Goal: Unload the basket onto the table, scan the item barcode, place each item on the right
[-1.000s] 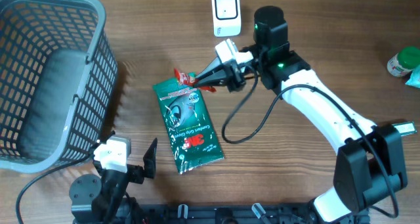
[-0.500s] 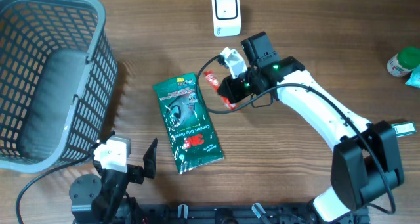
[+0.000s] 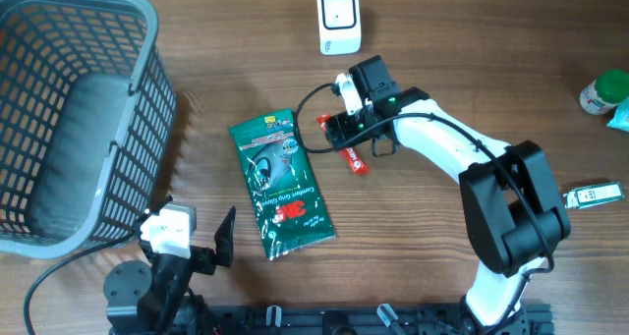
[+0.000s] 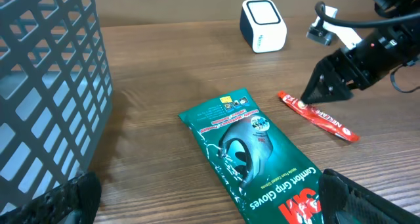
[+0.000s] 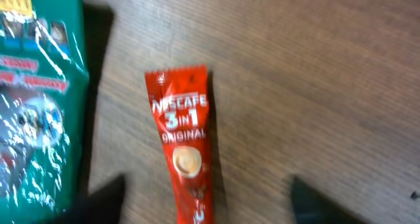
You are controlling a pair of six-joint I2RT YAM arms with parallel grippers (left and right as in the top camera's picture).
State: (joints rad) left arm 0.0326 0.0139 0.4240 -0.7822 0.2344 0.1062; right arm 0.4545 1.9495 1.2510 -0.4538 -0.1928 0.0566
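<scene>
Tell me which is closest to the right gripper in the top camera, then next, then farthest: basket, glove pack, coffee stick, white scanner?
1. Coffee stick, just beside the right gripper.
2. Glove pack, toward the left.
3. White scanner, farther back, in the middle.
4. Basket, far left corner.

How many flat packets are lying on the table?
2. The green gloves pack lies mid-table; the red coffee sachet lies just right of it. More could hide inside the basket.

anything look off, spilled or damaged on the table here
Nothing spilled or torn. The red coffee sachet lies flat on the table beside the green gloves pack, apart from the scanner, with the right gripper open over it.
</scene>
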